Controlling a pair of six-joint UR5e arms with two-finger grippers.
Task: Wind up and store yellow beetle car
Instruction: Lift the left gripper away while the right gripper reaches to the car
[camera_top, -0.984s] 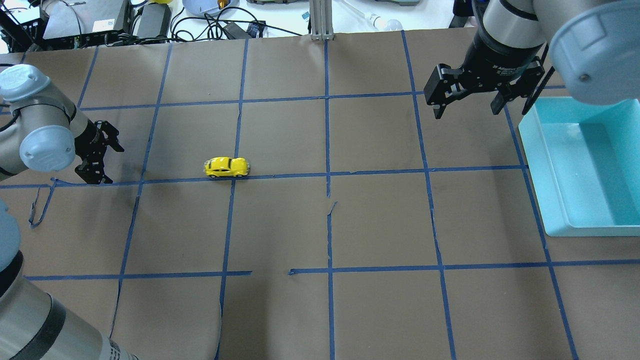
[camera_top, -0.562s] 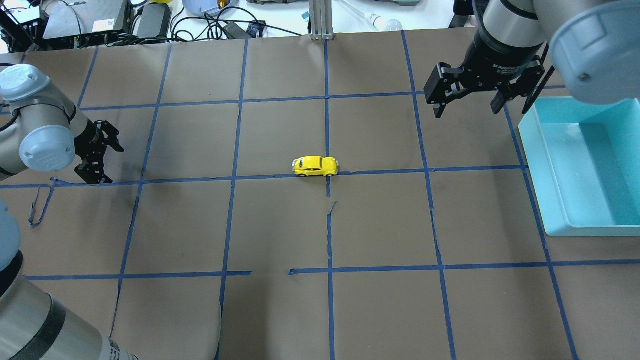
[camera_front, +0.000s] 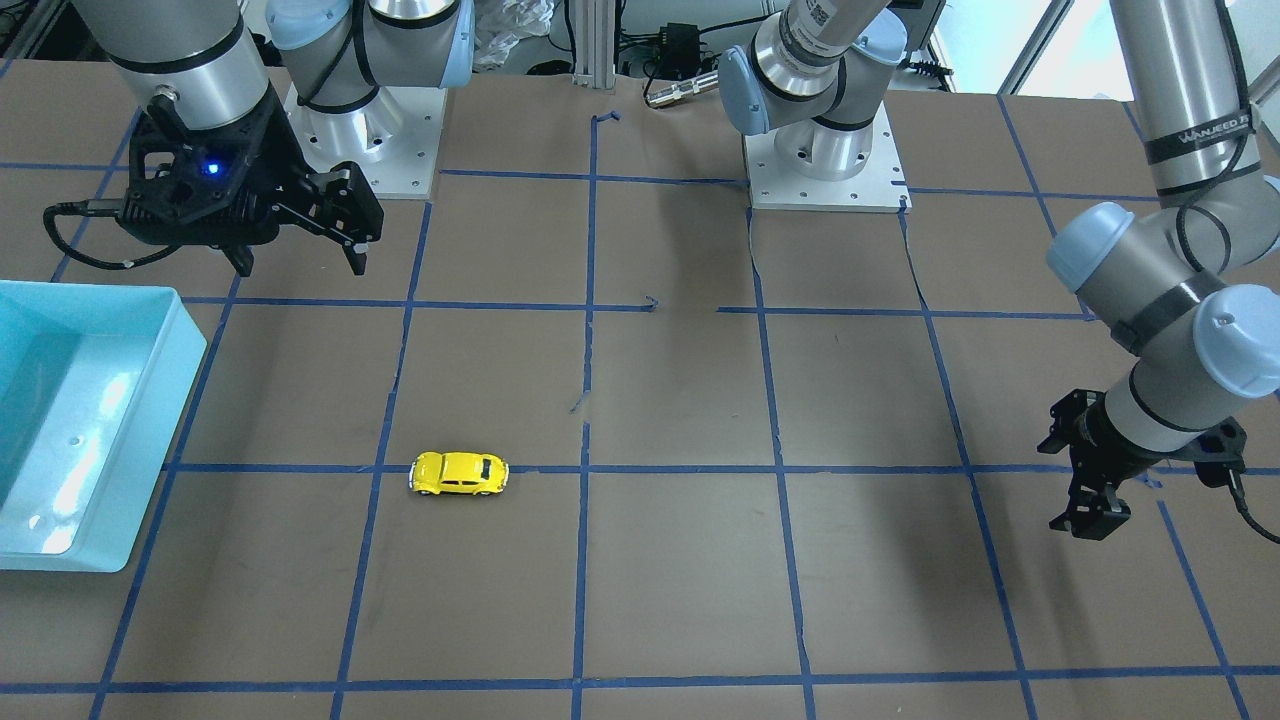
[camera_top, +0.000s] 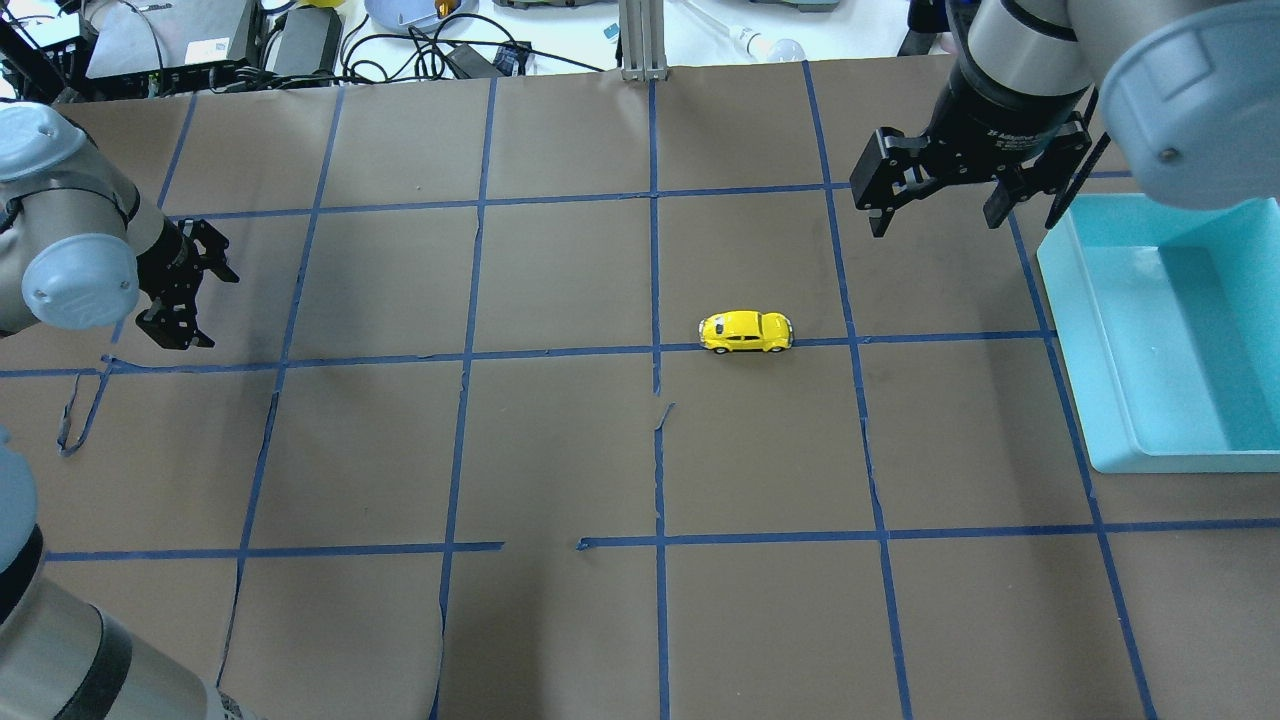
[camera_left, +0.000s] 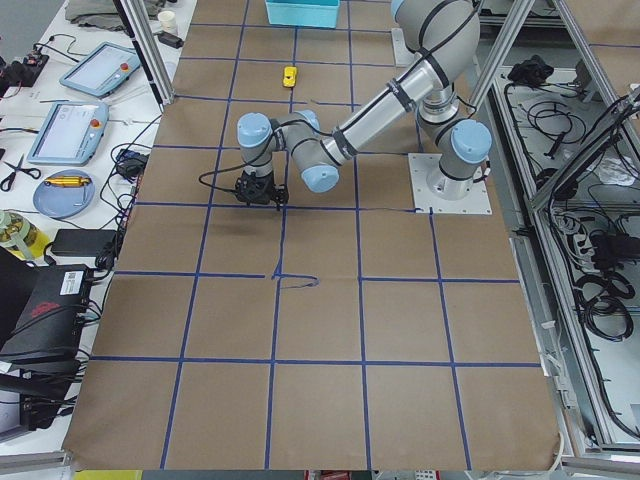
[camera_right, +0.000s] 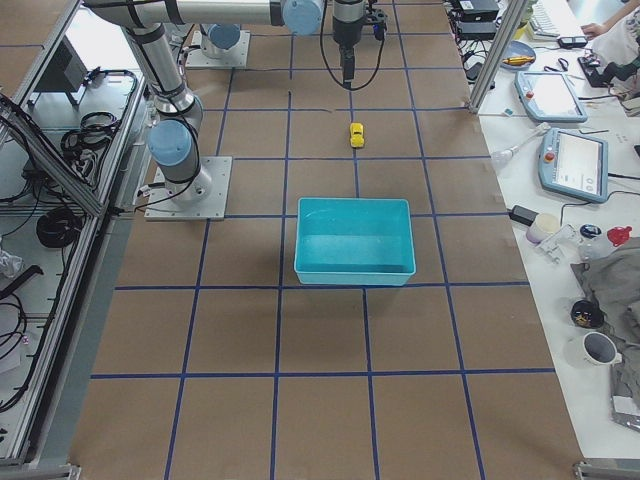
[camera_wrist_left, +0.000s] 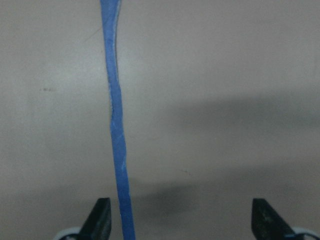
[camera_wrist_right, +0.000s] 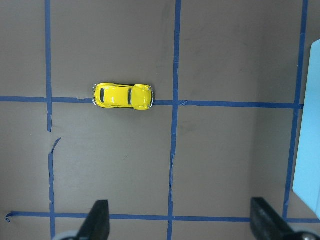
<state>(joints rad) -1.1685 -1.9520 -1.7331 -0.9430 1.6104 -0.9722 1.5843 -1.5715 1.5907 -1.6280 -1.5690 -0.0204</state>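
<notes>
Since a second ago your car (camera_top: 746, 332) has rolled along the tape line toward the bin (camera_top: 1090, 380) and now sits well short of it, while the left gripper (camera_top: 224, 313), far across the table from the bin, has drawn back slightly. Both it and the right gripper (camera_top: 932, 226), which hangs near the bin, are spread apart and empty. Winding looks done to me; you still need to grasp the car and drop it in the bin.

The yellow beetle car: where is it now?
In the overhead view the yellow beetle car stands on a blue tape line, right of centre, apart from the turquoise bin further right.
</notes>
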